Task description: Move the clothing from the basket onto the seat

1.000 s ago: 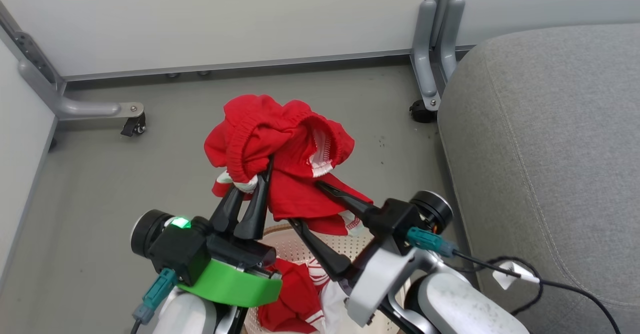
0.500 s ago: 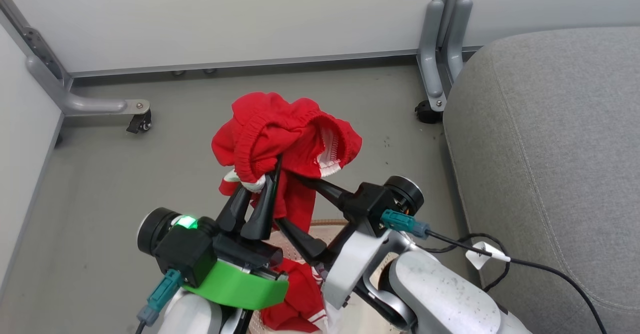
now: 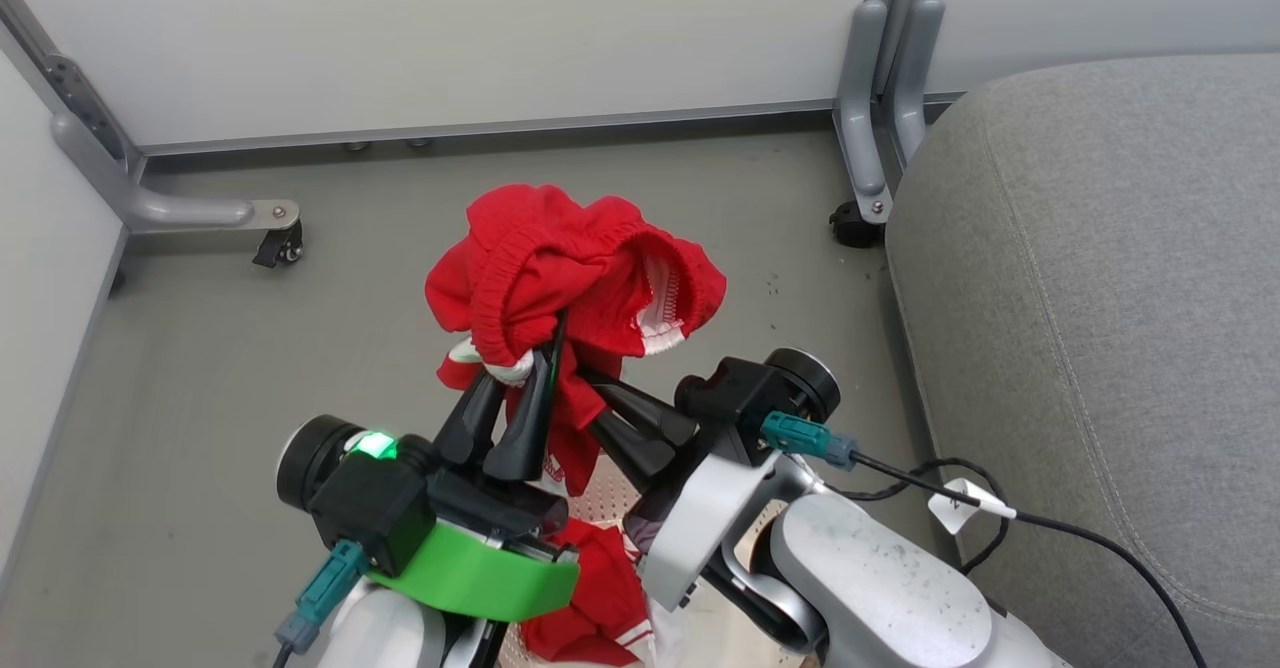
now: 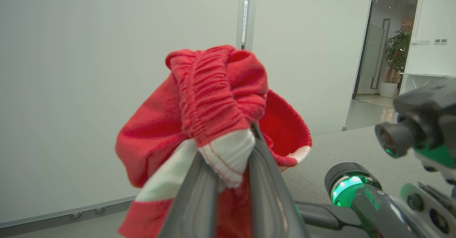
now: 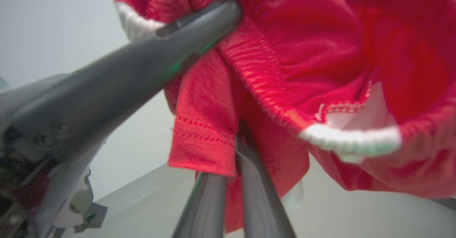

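A red garment [image 3: 570, 258] with white trim hangs bunched in the air above the floor. My left gripper [image 3: 525, 356] is shut on its elastic waistband and white panel, seen close in the left wrist view [image 4: 231, 149]. From the right, my right gripper [image 3: 590, 396] is shut on a hanging red fold just below, as the right wrist view [image 5: 237, 138] shows. Below both arms sits the white perforated basket [image 3: 600, 483], mostly hidden, with a second red garment [image 3: 590, 588] inside. The grey seat [image 3: 1100, 298] fills the right side.
Grey partition legs on casters stand at the back left [image 3: 270, 238] and back right [image 3: 850, 218] before white wall panels. A black cable with a white tag [image 3: 958, 506] trails from my right wrist beside the seat's front edge. Grey floor lies to the left.
My right gripper has swung left towards the left one and gone from wide open to shut on the garment's hanging fold. The left gripper keeps its hold.
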